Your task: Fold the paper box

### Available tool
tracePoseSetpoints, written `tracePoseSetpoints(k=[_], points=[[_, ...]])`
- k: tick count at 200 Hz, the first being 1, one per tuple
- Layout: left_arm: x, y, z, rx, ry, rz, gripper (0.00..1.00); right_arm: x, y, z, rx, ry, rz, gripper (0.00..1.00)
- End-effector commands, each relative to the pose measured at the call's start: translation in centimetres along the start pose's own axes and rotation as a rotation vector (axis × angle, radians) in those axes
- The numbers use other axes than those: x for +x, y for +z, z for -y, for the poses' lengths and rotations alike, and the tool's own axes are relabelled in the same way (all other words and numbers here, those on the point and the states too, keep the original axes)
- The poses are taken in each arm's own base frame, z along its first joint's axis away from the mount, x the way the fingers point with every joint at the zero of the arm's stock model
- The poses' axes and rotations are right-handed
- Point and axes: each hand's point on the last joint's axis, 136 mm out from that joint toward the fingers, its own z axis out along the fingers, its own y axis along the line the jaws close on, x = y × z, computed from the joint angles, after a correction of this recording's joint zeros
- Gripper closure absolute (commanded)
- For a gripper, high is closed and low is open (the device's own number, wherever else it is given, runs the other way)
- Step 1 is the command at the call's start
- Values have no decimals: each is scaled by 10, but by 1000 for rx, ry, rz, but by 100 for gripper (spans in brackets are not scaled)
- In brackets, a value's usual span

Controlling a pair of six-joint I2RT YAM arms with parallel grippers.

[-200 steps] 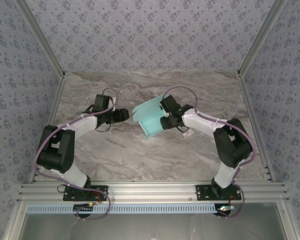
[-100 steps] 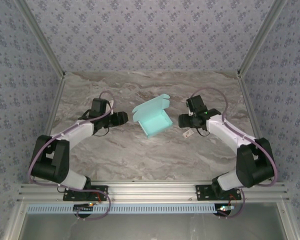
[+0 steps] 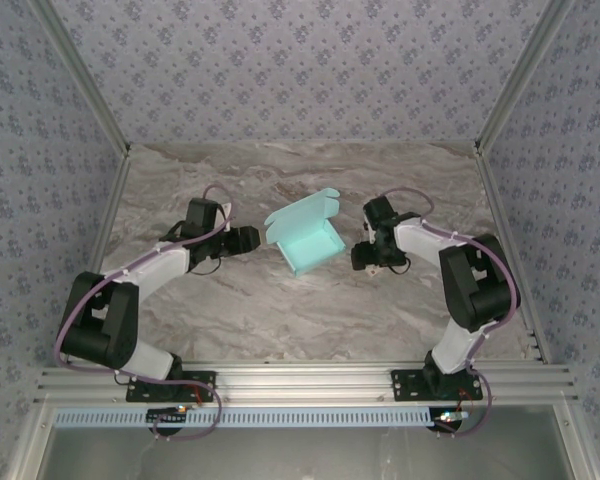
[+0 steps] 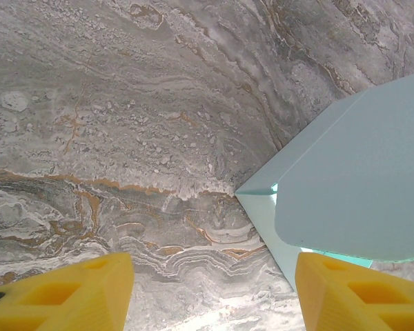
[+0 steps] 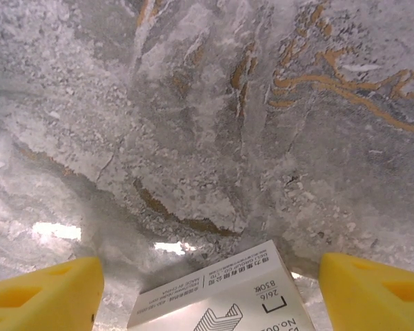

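Paper box [image 3: 315, 245] is seen as open pale-cyan tray, lid raised at 11 o'clock. Left gripper [image 3: 253, 238], right gripper [image 3: 359, 257] are spread apart.

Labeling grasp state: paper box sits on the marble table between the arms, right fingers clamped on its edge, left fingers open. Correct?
No: the right fingers are open and apart from the paper box, not clamped on it. The top external view shows the gap; the right wrist view shows them spread above the marble table. The rest holds, left fingers open.
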Motion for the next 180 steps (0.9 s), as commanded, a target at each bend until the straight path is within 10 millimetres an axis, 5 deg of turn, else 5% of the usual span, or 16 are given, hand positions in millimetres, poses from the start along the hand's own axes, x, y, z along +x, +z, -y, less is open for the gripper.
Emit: tracePoseSetpoints(k=[1,54,135,180], points=[[-3,-5,9,25,32,10,37,5,-2,-9,-21,-55,-34,19],[-3,-6,10,27,38,9,37,20,-4,-16,28,-122,-73,23],[-3,-9,13,29,49,9,37,9,2,-14,72,-106,-54,35],[-1,-15,7,-1,52,39,37,2,-24,-19,55,-102,22,44]])
